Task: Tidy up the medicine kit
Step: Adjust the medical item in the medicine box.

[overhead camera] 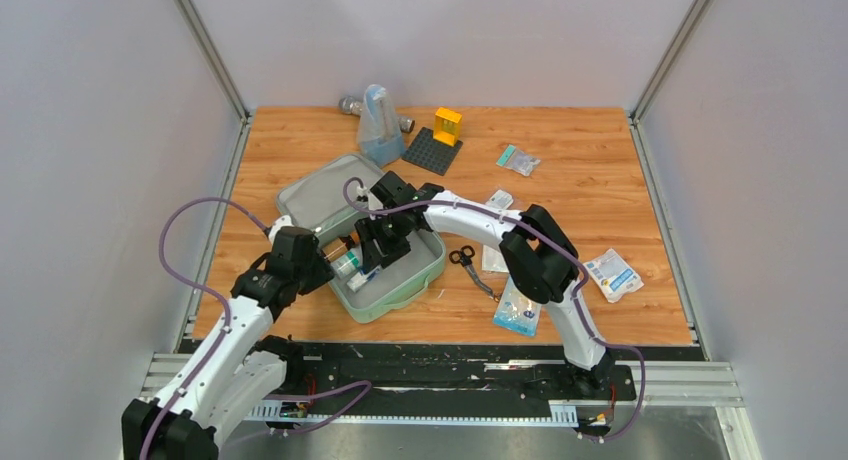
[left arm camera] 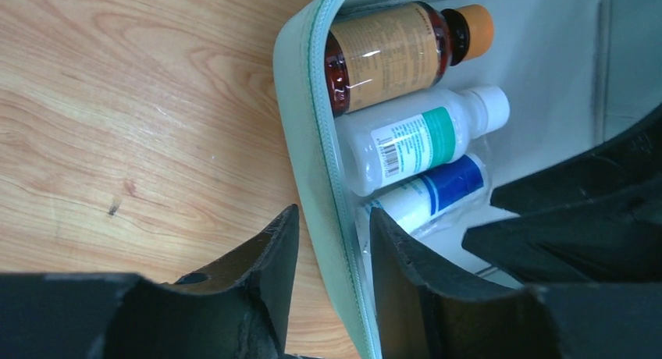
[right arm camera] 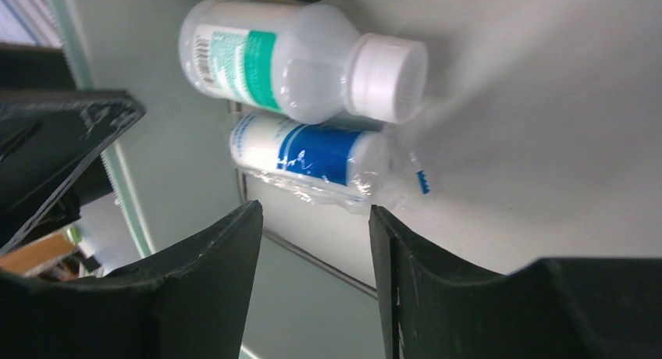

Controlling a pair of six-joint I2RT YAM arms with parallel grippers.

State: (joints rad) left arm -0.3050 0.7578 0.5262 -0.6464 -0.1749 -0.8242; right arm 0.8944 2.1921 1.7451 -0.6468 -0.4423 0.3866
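Top external: smooth mint-green kit (overhead camera: pixel 392 305), rounded-square tray with lid, lying open on wood-grain counter (overhead camera: pixel 600 160). Inside the kit, against one wall: glossy amber bottle (left arm camera: pixel 390 55), translucent white bottle (left arm camera: pixel 414 136), blue-banded tube (right arm camera: pixel 312 152) in crinkled clear wrap. Left jaws half open, astride that wall, sliver of gap outside, gripping nothing. Right jaws half open over the kit's floor, just beside the tube, empty.

The kit (overhead camera: pixel 400 302) is a pale mint-green rounded-square case lying open near the surface's left-centre. Its lid (overhead camera: pixel 320 195) lies flat behind the tray. In the tray lie an amber bottle (left arm camera: pixel 390 55), a white bottle (left arm camera: pixel 414 140) and a blue-white tube (left arm camera: pixel 437 191), side by side.
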